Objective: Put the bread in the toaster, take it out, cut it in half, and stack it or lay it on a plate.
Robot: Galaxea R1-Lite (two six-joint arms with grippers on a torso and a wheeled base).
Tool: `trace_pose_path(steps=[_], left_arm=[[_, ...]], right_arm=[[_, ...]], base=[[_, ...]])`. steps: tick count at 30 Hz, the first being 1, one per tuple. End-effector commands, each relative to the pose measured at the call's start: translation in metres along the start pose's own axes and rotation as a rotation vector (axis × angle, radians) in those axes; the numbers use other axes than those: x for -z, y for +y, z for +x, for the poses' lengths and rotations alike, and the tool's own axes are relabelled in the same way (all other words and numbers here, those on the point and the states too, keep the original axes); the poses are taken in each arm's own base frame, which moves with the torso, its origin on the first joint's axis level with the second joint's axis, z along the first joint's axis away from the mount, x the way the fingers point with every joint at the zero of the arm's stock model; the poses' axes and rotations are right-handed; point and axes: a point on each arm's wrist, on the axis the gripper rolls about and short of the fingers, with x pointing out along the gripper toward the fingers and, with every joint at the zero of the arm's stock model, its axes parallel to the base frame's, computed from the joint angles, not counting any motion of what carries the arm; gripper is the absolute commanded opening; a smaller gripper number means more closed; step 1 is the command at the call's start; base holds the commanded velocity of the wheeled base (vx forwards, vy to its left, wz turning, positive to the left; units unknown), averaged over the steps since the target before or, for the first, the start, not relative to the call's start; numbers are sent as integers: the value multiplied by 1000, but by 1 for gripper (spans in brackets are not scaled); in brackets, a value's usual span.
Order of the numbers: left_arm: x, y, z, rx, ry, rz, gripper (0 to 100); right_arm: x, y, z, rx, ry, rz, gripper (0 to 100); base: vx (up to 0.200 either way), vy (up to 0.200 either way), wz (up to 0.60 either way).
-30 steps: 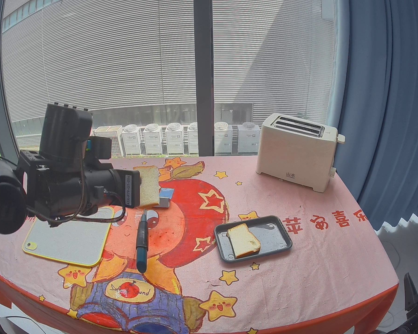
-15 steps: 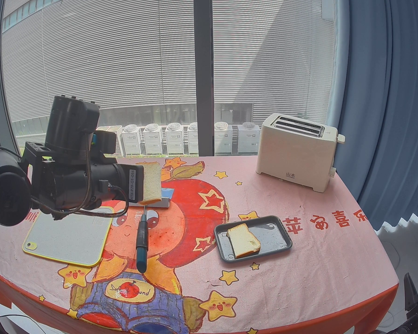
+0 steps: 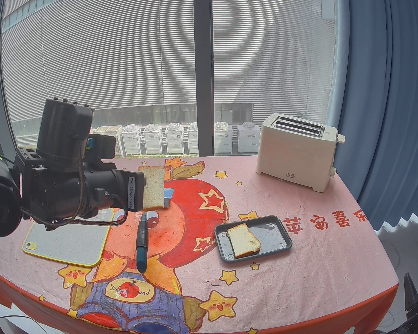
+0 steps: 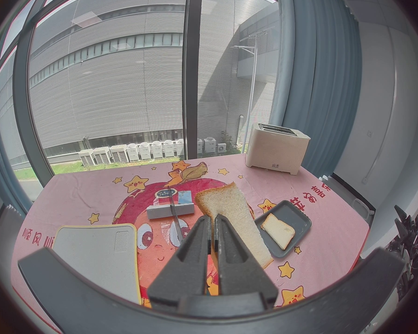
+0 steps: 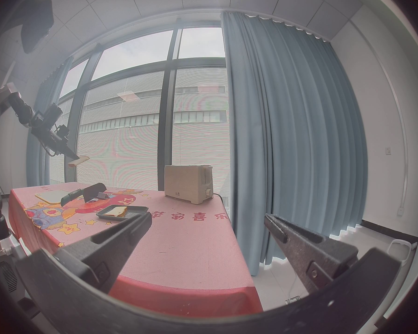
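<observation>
Right gripper [image 5: 208,221]: jaws spread wide, holding nothing, low off the near right corner of the table [image 3: 311,274]. On the cloth: knife [image 3: 141,242] just right of the cutting board [image 3: 67,240], which lies at the left edge; tray [image 3: 274,237] centre-right, carrying a bread piece [image 3: 243,240]. Left gripper [image 4: 213,230]: clamped on a bread slice [image 3: 153,188] raised above left-centre; toaster [image 3: 297,150] at the far right edge, well apart from both.

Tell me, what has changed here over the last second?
The left gripper, shut on the bread slice, bobbed up, then eased down, ending slightly further toward the toaster. Nothing was let go. The knife, cutting board, tray and its bread piece stayed put.
</observation>
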Motion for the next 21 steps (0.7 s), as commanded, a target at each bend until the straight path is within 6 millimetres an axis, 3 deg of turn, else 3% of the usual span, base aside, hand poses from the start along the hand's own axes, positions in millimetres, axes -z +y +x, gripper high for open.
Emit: trace_pose_path(steps=[1, 21], left_arm=[[1, -3, -2, 10, -3, 6, 0], [6, -3, 0, 12, 10, 39, 0]], right_arm=[[5, 0, 0, 0, 1, 0, 100], [5, 0, 0, 0, 1, 0, 100]], base=[[0, 0, 0], [0, 0, 0]])
